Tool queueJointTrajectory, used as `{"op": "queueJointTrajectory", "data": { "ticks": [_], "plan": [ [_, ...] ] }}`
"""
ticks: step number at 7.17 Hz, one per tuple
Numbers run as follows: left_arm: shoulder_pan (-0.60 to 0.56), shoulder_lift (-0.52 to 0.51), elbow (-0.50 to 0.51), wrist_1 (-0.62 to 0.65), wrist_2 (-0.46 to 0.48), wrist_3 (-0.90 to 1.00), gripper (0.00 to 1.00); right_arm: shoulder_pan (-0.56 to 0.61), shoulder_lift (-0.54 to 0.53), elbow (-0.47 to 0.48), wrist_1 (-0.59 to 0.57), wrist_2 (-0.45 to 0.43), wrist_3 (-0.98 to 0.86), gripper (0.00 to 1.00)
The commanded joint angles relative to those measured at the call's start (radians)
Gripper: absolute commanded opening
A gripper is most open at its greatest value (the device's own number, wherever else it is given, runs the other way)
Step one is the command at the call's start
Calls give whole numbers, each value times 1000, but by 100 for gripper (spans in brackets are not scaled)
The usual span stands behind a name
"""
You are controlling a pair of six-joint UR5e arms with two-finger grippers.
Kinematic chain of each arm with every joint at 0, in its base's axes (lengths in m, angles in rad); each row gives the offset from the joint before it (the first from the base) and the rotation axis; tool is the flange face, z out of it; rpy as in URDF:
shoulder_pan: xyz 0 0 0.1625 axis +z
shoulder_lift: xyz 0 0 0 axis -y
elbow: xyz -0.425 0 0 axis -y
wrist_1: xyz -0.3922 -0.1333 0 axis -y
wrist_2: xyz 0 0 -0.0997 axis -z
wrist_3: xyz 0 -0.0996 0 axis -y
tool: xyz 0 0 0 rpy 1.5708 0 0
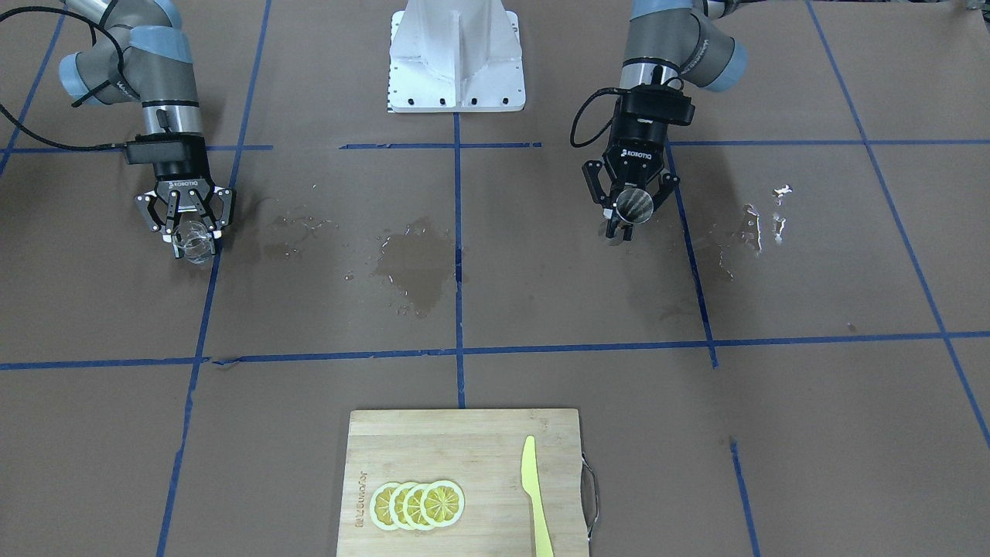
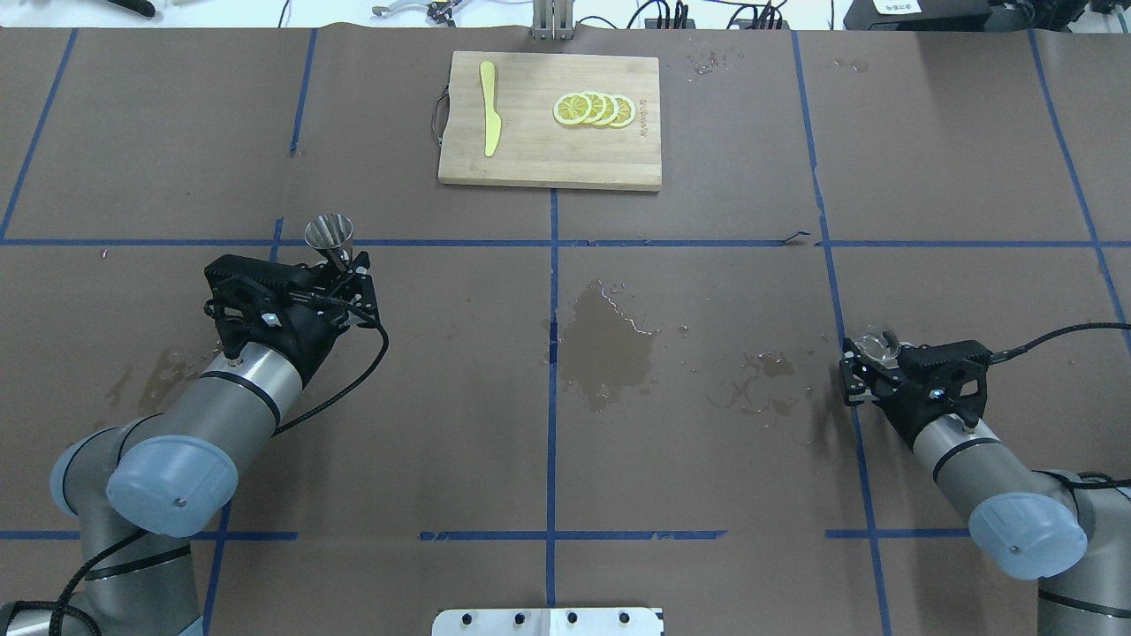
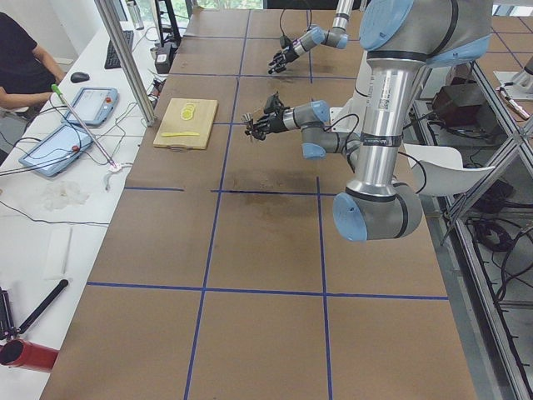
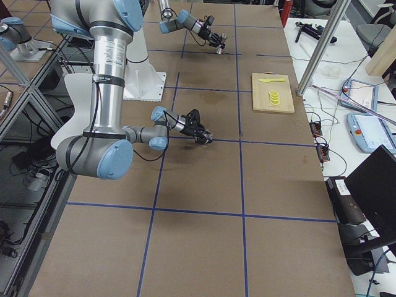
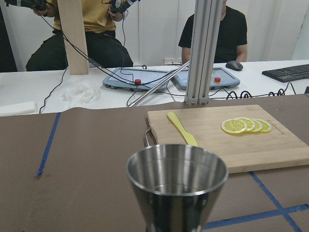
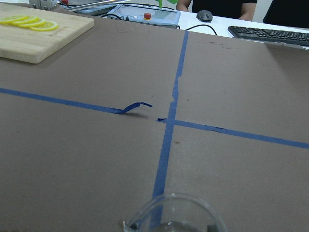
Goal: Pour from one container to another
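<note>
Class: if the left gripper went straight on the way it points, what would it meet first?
Probably the handle end of the wooden cutting board, by the yellow plastic knife; height is unclear, so it might pass above.

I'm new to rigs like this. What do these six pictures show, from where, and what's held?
Two robot arms work at a brown table gridded with blue tape. Four pictures come from fixed cameras: facing the robot, over its shoulders, and from each table end. Two come from wrist cameras. The left claw holds a steel jigger; the right claw holds a glass cup. A cutting board carries lemon slices and a yellow knife. Wet patches mark the table's middle.
</note>
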Motion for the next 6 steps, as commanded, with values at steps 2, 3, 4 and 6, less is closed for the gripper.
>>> {"op": "queueJointTrajectory", "data": {
  "ticks": [2,3,4,6],
  "plan": [
    [9,-82,17,11,-21,12,0,77,6,55,41,94,-111,0],
    [11,-145,44,12,-84,82,0,98,40,70,40,109,-190,0],
    [12,-174,46,3,-93,119,0,111,79,73,31,108,-264,0],
    [43,-240,52,17,-94,121,0,129,142,105,0,122,-373,0]
  ]
}}
